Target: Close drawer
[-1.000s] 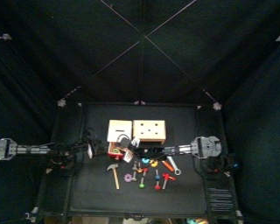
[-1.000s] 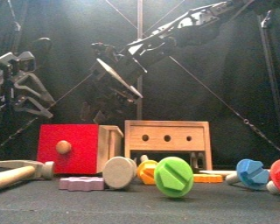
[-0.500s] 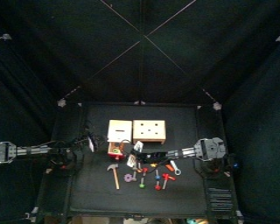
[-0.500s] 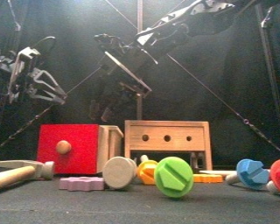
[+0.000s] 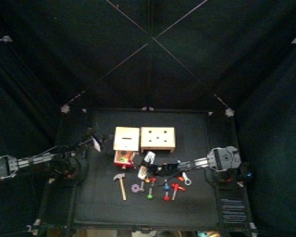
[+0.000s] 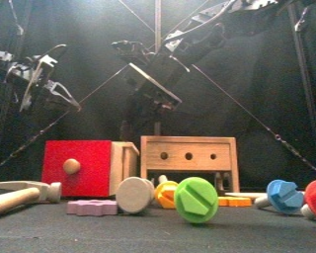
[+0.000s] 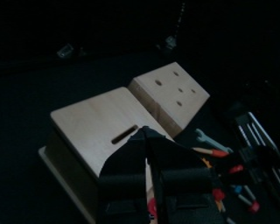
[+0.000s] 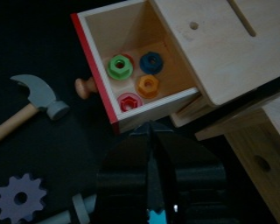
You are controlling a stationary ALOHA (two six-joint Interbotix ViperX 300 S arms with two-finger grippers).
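The drawer [image 8: 136, 70] stands pulled out of its pale housing [image 8: 224, 35], just ahead of the right gripper [image 8: 154, 140]. Its red front and round knob [image 8: 80, 86] face away from the cabinet, and small coloured pieces lie in its tray. The right claw's two jaws are drawn together with nothing between them, and they point at the near wall of the open tray. This looks like a stance for pushing rather than grasping. The left gripper [image 7: 150, 138] is likewise pinched to a narrow blade and holds nothing. It hovers to the left of the same pale housing, apparently placed to steady it against a shove. A toy hammer [image 8: 38, 96] lies beyond the drawer's red face and off to one side. The wider tan box [image 6: 189, 158] sits beside the housing. The drawer is not yet closed.
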